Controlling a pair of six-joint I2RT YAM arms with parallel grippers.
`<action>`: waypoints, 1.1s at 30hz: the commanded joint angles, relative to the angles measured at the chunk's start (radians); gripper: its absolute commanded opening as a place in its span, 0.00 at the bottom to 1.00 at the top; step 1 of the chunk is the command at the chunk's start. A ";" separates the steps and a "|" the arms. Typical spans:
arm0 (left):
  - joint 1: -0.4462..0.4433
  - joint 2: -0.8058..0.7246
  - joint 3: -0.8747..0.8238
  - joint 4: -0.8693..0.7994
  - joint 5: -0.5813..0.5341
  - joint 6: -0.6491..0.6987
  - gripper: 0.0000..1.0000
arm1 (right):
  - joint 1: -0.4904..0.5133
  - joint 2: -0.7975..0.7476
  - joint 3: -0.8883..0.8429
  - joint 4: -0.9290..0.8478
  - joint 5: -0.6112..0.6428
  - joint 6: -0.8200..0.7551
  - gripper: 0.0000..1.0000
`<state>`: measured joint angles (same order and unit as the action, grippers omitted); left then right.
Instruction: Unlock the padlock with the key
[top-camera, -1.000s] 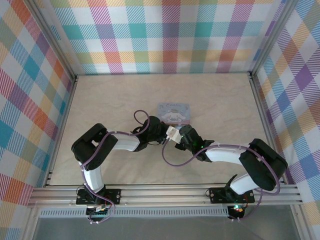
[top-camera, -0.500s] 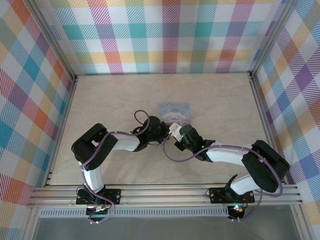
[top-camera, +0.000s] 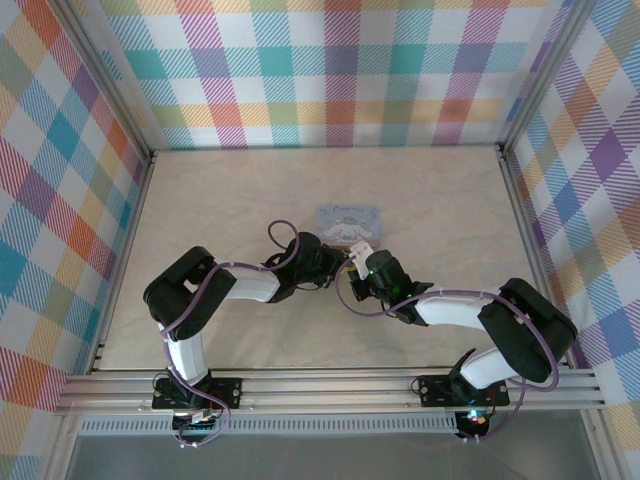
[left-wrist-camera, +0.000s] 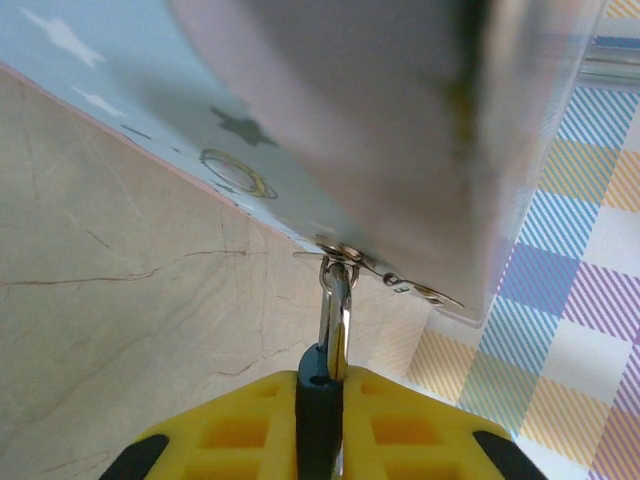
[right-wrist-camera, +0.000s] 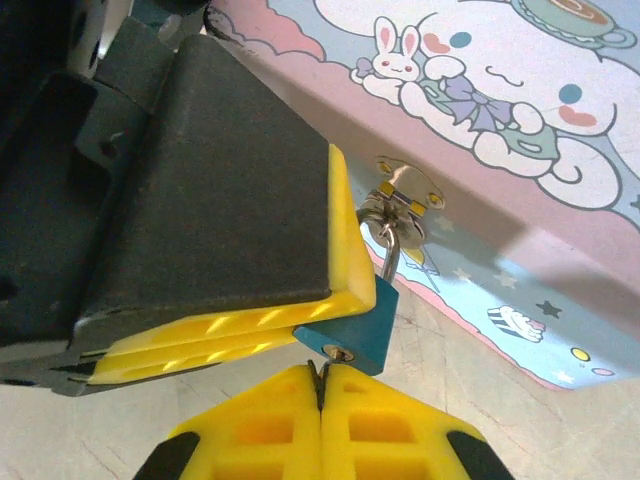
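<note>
The small blue padlock (right-wrist-camera: 352, 322) hangs by its thin metal shackle (left-wrist-camera: 335, 318) from the hasp (right-wrist-camera: 404, 196) on the front of the pale blue cartoon tin (top-camera: 347, 222). My left gripper (left-wrist-camera: 320, 388) is shut on the padlock body (left-wrist-camera: 318, 405), and its yellow pads (right-wrist-camera: 240, 325) reach in from the left in the right wrist view. My right gripper (right-wrist-camera: 322, 376) is shut on the key (right-wrist-camera: 320, 378). Just a thin edge of the key shows, running up into the keyhole (right-wrist-camera: 338, 353) on the padlock's underside. Both grippers meet just in front of the tin (top-camera: 350, 268).
The tin's printed lid (right-wrist-camera: 480, 100) lies close above and behind the padlock. Bare marbled tabletop (top-camera: 250, 190) stretches around it. Checked walls (top-camera: 330, 70) and metal frame rails (top-camera: 330, 390) bound the workspace.
The right wrist has turned. The left arm has stayed almost where it was, still on the padlock.
</note>
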<state>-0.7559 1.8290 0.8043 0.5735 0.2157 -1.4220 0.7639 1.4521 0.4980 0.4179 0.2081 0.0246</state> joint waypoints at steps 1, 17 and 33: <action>-0.012 0.020 0.007 -0.039 0.037 0.008 0.20 | -0.018 0.020 -0.004 0.063 -0.041 0.077 0.00; 0.025 -0.071 -0.017 -0.092 0.014 0.067 0.55 | -0.074 0.035 -0.053 0.125 -0.139 0.171 0.00; 0.147 -0.330 0.055 -0.535 -0.095 0.346 0.78 | -0.182 -0.002 -0.099 0.163 -0.285 0.331 0.00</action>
<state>-0.6369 1.5333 0.8234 0.1745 0.1516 -1.1614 0.6025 1.4723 0.4110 0.5503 -0.0261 0.2981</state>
